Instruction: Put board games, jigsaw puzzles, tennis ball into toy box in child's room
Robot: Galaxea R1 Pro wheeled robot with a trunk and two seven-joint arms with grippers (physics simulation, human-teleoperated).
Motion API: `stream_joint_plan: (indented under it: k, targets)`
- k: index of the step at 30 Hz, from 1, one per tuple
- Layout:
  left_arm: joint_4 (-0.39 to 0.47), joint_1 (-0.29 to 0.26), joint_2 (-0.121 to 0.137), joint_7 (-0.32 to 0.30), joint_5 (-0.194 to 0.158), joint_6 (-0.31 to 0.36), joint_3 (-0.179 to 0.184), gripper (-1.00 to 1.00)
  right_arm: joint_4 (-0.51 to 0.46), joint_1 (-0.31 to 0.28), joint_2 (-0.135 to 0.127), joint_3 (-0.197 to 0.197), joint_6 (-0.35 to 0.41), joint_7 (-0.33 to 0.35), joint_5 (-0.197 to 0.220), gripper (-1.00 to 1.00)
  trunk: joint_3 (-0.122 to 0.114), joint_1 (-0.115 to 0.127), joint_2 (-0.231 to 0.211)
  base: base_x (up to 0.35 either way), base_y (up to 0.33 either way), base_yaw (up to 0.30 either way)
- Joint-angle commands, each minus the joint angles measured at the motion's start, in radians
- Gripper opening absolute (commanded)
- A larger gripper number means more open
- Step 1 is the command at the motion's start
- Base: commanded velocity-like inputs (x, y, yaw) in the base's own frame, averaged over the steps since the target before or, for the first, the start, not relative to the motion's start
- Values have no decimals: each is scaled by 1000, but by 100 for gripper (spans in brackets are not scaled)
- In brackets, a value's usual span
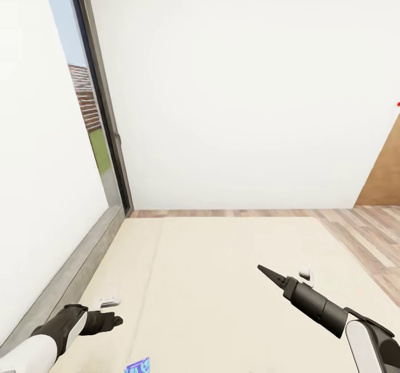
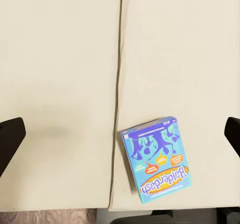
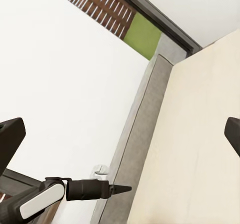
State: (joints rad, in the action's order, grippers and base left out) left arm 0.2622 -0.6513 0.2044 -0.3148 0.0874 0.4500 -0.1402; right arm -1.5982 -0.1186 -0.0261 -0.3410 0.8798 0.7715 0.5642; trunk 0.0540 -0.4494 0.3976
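One blue board game flat on bed, under left hand

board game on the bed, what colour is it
Blue board game, orange title oval; left wrist view shows it best.

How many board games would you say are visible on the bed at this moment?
1. A blue board game lies flat on the bed, near its front edge, beside the mattress seam, below the left gripper. Another may lie outside the frames.

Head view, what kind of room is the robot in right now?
Probably a bedroom. A wide beige mattress in a grey frame sits against a white wall, with wood flooring beside it and a tall window in the corner. A blue board game lies on the mattress.
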Motion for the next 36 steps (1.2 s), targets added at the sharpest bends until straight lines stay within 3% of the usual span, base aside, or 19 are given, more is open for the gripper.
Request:
stream_joint_plan:
  k: [1, 6, 13, 22, 36]
  targets:
    - [1, -1, 0, -9, 9, 6, -8, 100, 0, -1, 0, -1, 5, 3, 1, 100, 4, -1, 2, 0, 0, 0]
    - [1, -1, 5, -38, 6, 4, -6, 100, 0, -1, 0, -1, 4, 3, 0, 100, 12, -1, 2, 0, 0, 0]
    - [-13, 4, 9, -136, 9, -3, -5, 100, 0, -1, 0, -1, 4, 3, 0, 100, 24, -1, 2, 0, 0, 0]
    - [-38, 19, 13, -219, 11, -61, -3, 100, 0, -1, -1, -2, 4, 4, 0, 100, 38, -1, 2, 0, 0, 0]
    - [-55, 39, 13, -237, 8, -110, -3, 100, 0, 0, -1, -3, 1, 5, 0, 100, 61, -1, 2, 0, 0, 0]
